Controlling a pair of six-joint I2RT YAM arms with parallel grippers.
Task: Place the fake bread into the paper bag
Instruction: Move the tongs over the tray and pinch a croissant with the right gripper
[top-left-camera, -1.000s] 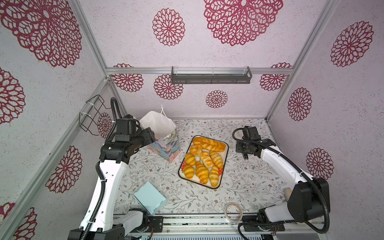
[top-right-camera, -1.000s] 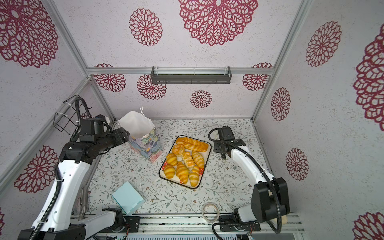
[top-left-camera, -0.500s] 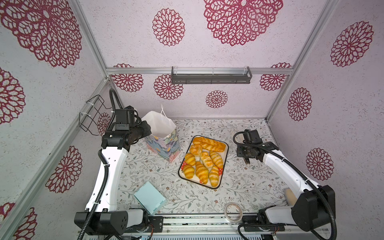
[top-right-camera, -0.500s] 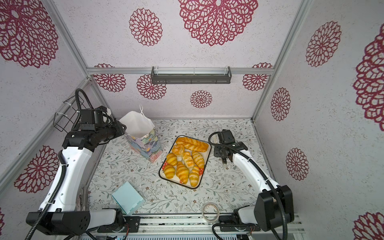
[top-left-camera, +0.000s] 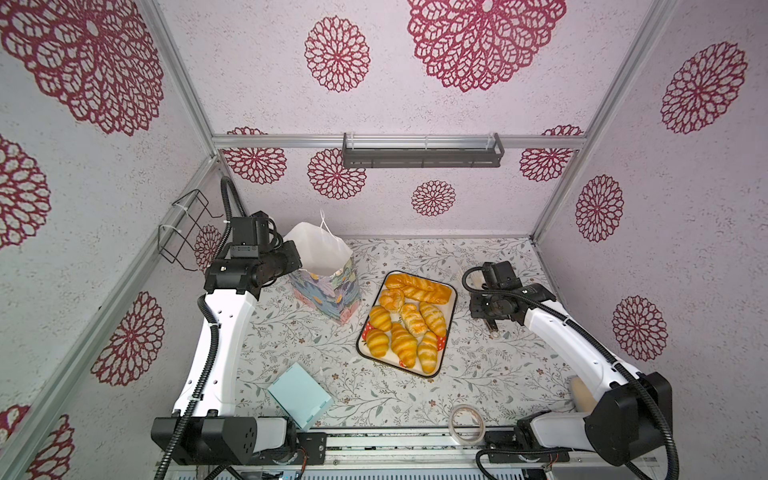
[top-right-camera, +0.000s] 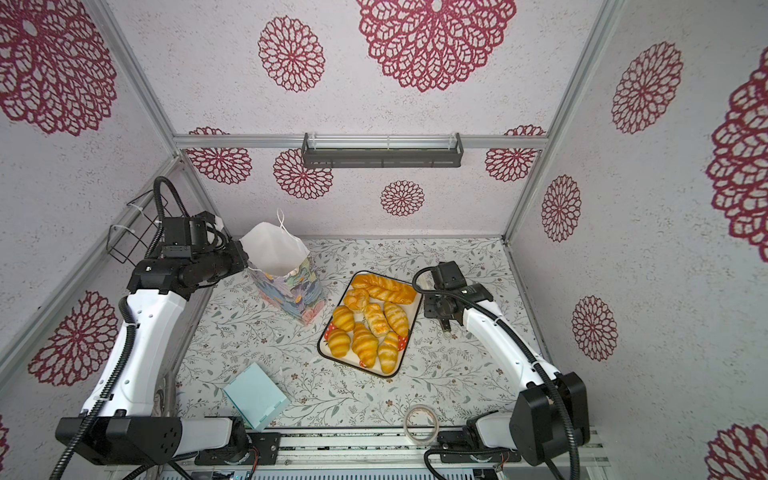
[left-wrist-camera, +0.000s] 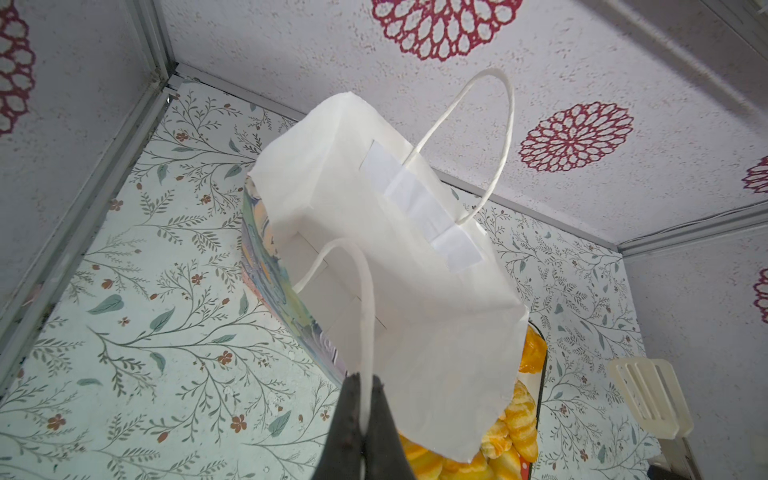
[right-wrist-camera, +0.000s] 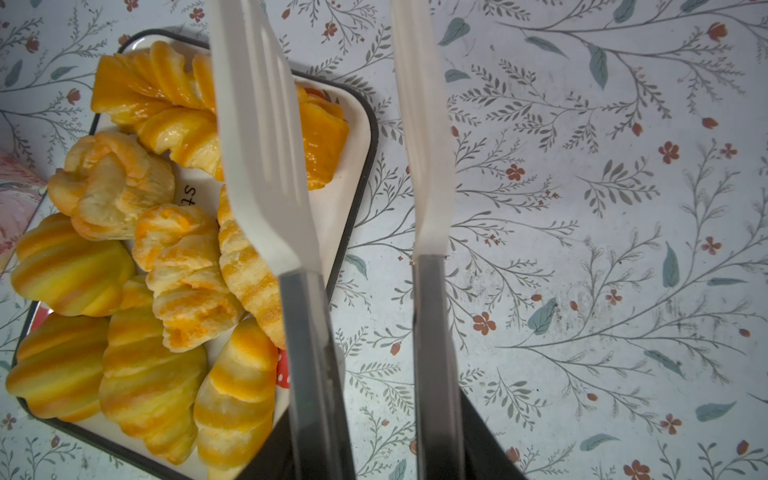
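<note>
Several glossy golden-orange pieces of fake bread (top-left-camera: 409, 322) (top-right-camera: 374, 322) (right-wrist-camera: 145, 291) lie on a cream tray (top-left-camera: 449, 311), a long scored loaf at its back end. The paper bag (top-left-camera: 328, 282) (top-right-camera: 286, 270) (left-wrist-camera: 395, 270) stands left of the tray, mouth open, white inside, flowered outside. My left gripper (left-wrist-camera: 365, 380) (top-left-camera: 297, 259) is shut on the bag's near cord handle (left-wrist-camera: 365, 311) at the bag's left rim. My right gripper (right-wrist-camera: 374, 419) is shut on white slotted tongs (right-wrist-camera: 266, 145) (top-left-camera: 475, 279). Their blades stand apart over the tray's right edge and hold nothing.
A light blue box (top-left-camera: 299, 395) lies at the front left and a tape roll (top-left-camera: 467, 422) at the front edge. A beige block (top-left-camera: 582, 395) sits behind the right arm's base. A wire basket (top-left-camera: 187, 228) hangs on the left wall, a dark shelf (top-left-camera: 422, 151) on the back wall.
My left gripper has closed on the bag's cord handle. The right arm has drifted slightly toward the front beside the tray, its tongs still apart.
</note>
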